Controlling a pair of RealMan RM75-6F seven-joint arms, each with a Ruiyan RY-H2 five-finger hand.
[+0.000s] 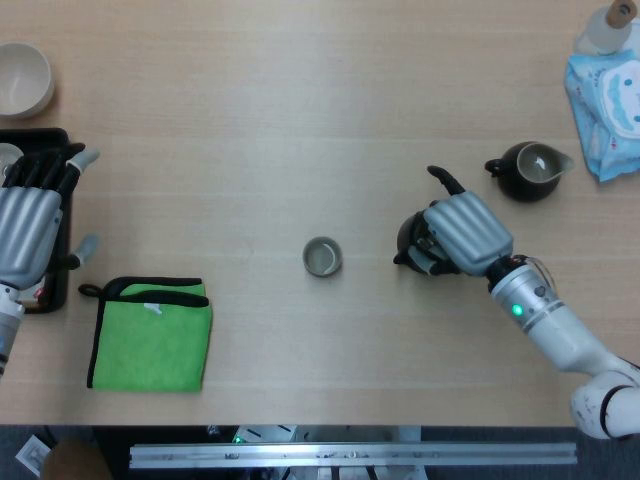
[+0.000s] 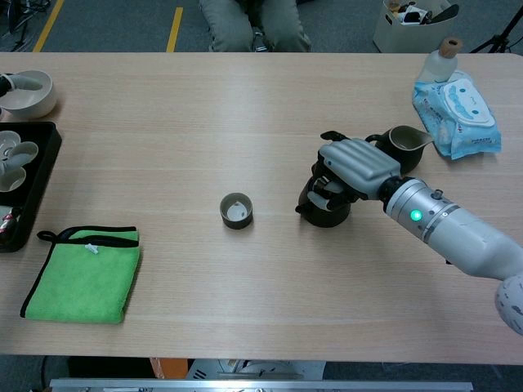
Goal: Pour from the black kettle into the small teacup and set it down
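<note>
The small grey teacup [image 1: 322, 257] [image 2: 236, 211] stands upright near the middle of the table. To its right, the black kettle [image 1: 408, 233] [image 2: 324, 214] looks to be resting on the tabletop. My right hand [image 1: 462, 235] [image 2: 355, 166] covers the kettle from above, its fingers curled around it. The kettle's dark spout tip [image 1: 445, 180] sticks out beyond the hand. A gap of bare table separates kettle and cup. My left hand [image 1: 28, 225] hovers at the far left edge with its fingers apart, holding nothing.
A dark pitcher cup [image 1: 530, 170] [image 2: 402, 140] sits just behind the right hand. A blue wipes pack [image 1: 610, 100] and a bottle [image 1: 608, 25] lie far right. A green cloth [image 1: 150, 333], a black tray [image 2: 37, 184] and a bowl [image 1: 20, 78] are at the left.
</note>
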